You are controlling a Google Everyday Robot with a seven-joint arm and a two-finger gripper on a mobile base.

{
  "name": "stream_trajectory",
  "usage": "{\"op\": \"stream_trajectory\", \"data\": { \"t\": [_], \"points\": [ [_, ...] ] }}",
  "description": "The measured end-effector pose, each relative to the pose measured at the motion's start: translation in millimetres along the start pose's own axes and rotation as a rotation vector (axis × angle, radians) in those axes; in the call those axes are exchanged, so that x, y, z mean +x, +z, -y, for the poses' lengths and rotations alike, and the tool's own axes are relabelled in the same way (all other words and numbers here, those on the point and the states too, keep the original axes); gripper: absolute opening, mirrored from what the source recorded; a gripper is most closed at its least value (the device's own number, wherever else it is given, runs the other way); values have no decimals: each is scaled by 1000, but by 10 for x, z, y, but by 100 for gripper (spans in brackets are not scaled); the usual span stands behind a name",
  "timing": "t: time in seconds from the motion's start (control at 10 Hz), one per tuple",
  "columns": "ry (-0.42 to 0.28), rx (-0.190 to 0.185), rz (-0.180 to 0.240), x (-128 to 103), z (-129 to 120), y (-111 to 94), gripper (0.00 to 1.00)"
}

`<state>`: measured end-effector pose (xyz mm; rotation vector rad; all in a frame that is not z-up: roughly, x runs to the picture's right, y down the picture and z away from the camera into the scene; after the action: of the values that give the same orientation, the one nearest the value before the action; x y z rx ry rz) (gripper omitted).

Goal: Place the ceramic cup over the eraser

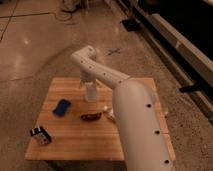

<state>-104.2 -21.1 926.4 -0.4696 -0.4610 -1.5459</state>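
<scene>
My gripper (87,80) sits directly over the ceramic cup (90,93), which stands upright toward the far side of the desk (75,146), well apart from the eraser (41,136) at its near left corner.

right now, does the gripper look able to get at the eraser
Probably yes. The gripper is right above the ceramic cup; the eraser sits uncovered at the near left corner of the table, with only the low blue flat object roughly between.

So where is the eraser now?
Camera view: the black eraser block sits at the wooden table's front-left corner, near the blue flat rectangle; the gripper is mid-table.
</scene>
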Motion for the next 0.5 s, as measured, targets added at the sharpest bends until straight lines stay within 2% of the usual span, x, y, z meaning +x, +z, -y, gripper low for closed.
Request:
{"op": "stream_trajectory", "data": {
  "t": [0.3, 0.5],
  "points": [
    [-18, -13, 27, -2, -11, 81, 54],
    [-32, -27, 67, -89, -45, 104, 34]
  ]
}}
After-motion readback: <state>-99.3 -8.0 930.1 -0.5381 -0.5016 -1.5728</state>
